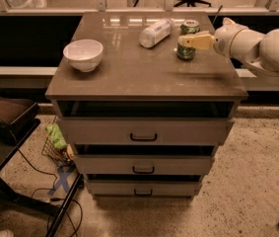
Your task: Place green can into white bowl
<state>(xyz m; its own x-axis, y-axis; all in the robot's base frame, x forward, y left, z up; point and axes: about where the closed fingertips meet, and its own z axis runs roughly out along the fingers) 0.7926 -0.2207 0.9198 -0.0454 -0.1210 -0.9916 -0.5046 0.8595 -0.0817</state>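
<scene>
The green can (186,52) stands upright at the back right of the brown cabinet top (144,73). My gripper (184,38) reaches in from the right at the can's mid-height. It is open, and one pale finger (196,40) crosses the front of the can. The other finger is hidden behind the can. The white bowl (84,54) sits empty on the left side of the top, well apart from the can.
A clear plastic bottle (156,32) lies on its side just left of the can. The cabinet has several drawers (144,132) below. A dark stand (6,117) and cables are on the floor at the left. A rail and glass run behind the cabinet.
</scene>
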